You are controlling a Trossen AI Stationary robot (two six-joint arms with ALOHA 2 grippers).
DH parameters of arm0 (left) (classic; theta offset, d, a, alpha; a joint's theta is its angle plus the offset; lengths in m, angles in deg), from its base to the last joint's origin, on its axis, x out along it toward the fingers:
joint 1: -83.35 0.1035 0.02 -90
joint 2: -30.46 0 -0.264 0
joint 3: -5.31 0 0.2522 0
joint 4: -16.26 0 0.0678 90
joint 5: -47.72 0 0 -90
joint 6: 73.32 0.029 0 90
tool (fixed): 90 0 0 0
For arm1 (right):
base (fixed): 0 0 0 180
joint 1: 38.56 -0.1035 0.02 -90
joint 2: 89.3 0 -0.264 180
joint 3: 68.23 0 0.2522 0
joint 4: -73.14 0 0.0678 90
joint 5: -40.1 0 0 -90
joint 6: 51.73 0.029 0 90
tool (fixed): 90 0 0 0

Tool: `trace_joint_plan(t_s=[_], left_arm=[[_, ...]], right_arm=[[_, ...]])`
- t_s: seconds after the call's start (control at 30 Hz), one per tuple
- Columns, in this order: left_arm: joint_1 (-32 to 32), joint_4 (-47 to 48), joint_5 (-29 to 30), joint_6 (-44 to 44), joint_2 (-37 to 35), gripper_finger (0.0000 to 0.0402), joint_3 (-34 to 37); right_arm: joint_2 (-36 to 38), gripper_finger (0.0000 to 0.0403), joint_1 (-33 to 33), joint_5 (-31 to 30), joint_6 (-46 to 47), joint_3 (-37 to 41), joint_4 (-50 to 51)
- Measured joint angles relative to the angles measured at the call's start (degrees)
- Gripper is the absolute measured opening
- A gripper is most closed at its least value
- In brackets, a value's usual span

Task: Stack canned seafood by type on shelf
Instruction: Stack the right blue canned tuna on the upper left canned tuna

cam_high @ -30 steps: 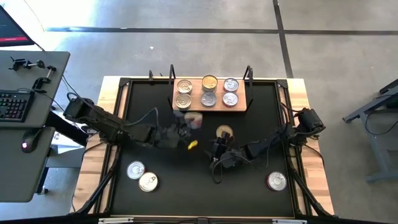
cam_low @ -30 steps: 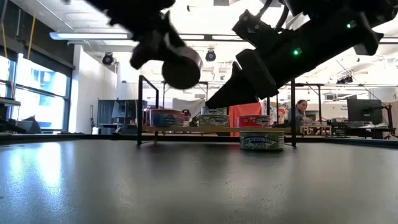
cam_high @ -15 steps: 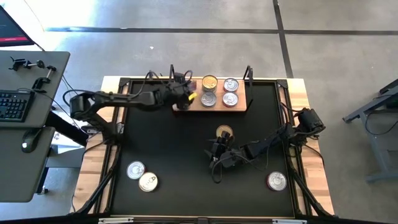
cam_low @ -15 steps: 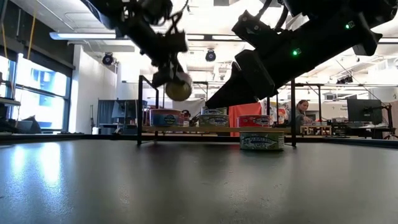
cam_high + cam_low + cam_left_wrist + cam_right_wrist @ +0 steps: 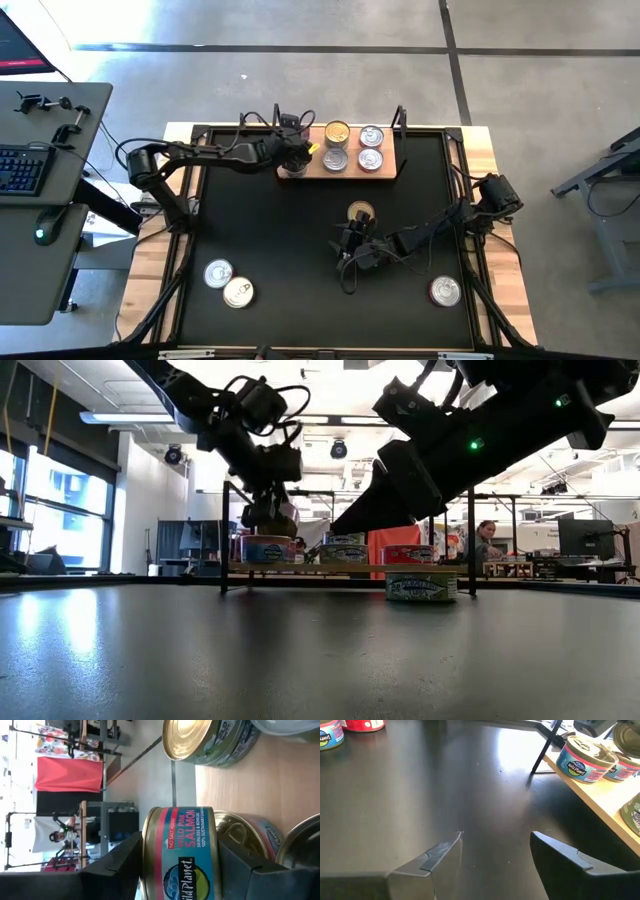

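The shelf, a light-wood board on a black wire frame, carries gold- and silver-lidded tins in two rows. A pink-banded salmon tin sits gripped above a like tin at the shelf's left end. A gold-lidded tin, two silver-lidded tins and a red tin lie flat on the worktop.

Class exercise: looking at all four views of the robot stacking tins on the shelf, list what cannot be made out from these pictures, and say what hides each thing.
- High view: the left gripper covers the shelf's left end, hiding the tins beneath it.
- Left wrist view: the salmon tin is cut off by the picture's edge; whether it touches the tin below is unclear.
- Low view: the right arm blocks the room behind.
- High view: tin labels are too small to read.
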Motion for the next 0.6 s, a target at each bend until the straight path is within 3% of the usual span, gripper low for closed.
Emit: trace_joint_plan(t_s=[0.3, 0.6], left_arm=[[-0.3, 1.5, -0.3, 0.6, 0.1, 0.0235, 0.0], [-0.3, 5.1, -5.1, -1.3, 0.3, 0.0286, 0.1]], right_arm=[[0.0, 0.0227, 0.0, 0.0, 0.0, 0.0, 0.0], [0.0, 0.0227, 0.0, 0.0, 0.0, 0.0, 0.0]])
